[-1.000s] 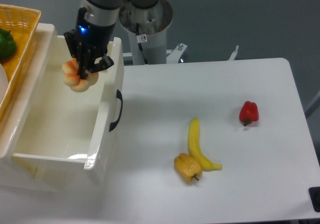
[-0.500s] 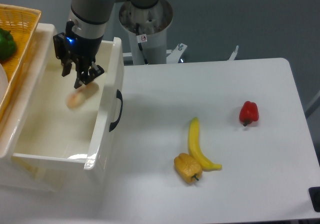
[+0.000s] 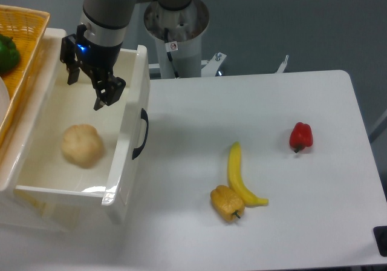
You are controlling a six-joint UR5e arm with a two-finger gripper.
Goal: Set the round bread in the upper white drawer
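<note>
The round bread (image 3: 82, 145) is seen lying on the floor of the upper white drawer (image 3: 126, 139), at the left of the frame, slightly toward the drawer's near end and apart from the walls on either side. The tool (image 3: 86, 89) hangs above the drawer's far half, in the upper left of the frame, with its fingers spread and nothing between them; a clear gap separates it from the bread below.

By the look of its pale, rounded, creased surface, the bread is judged to be light and soft, so that it would give under pressure and could be dented by a hard squeeze. It is unlikely to be slippery, and being round it may roll a little on the glossy drawer floor. Were it to be taken up again, a hold across its widest part, from above and with gentle closing, would be best suited.

With the bread resting inside the drawer, the placing appears to be done.

On the white worktop (image 3: 290, 222), toward the lower middle of the frame, a banana (image 3: 239, 173) lies touching a yellow-orange bell pepper (image 3: 227, 202), and a red pepper (image 3: 300, 136) is set well apart at the right. A wicker basket (image 3: 24, 53) holding something green is cut off at the upper left edge.
</note>
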